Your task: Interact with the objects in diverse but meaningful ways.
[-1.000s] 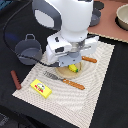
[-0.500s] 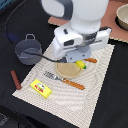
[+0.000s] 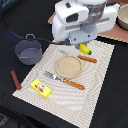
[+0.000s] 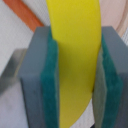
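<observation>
- gripper (image 4: pixel 76 75) clamped on the yellow banana (image 4: pixel 75 65); wrist view shows the green pads (image 4: pixel 49 85) pressed to both its sides, banana running up between the jaws
- exterior view: arm body hides the fingers; only the banana's end (image 3: pixel 85 49) pokes out right below it, at the far edge of the striped cloth mat (image 3: pixel 102 75)
- step in hand, as I judge it: grasp made, lift or carry of the banana (it's off the mat)
- near the tool: tan plate (image 3: pixel 68 67) just under and in front, orange-handled knife (image 3: pixel 86 58) beside the banana
- further off: fork (image 3: pixel 65 80), yellow block (image 3: pixel 41 88), grey two-handled pot (image 3: pixel 28 51), brown sausage (image 3: pixel 16 79)
- next move calls for: a carry to a drop spot, plate nearest (pot also possible)
</observation>
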{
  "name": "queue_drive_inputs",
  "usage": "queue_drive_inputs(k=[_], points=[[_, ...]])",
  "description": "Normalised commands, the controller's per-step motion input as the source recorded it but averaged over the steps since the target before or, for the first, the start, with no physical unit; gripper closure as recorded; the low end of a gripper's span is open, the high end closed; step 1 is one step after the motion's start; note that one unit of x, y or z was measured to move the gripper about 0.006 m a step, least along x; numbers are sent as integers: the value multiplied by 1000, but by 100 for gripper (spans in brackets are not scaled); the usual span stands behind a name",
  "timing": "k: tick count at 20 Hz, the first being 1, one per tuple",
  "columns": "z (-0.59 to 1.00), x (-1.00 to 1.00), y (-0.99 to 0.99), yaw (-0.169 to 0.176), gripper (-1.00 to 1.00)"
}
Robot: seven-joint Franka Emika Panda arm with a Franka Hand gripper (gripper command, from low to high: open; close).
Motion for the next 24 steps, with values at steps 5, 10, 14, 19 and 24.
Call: queue_drive_inputs(k=[5, 10, 14, 19, 24], points=[[0, -767, 545, 53, 100], [27, -740, 666, 57, 100], [-26, -791, 623, 61, 100], [-146, -836, 549, 70, 100], [-379, -839, 382, 83, 100]])
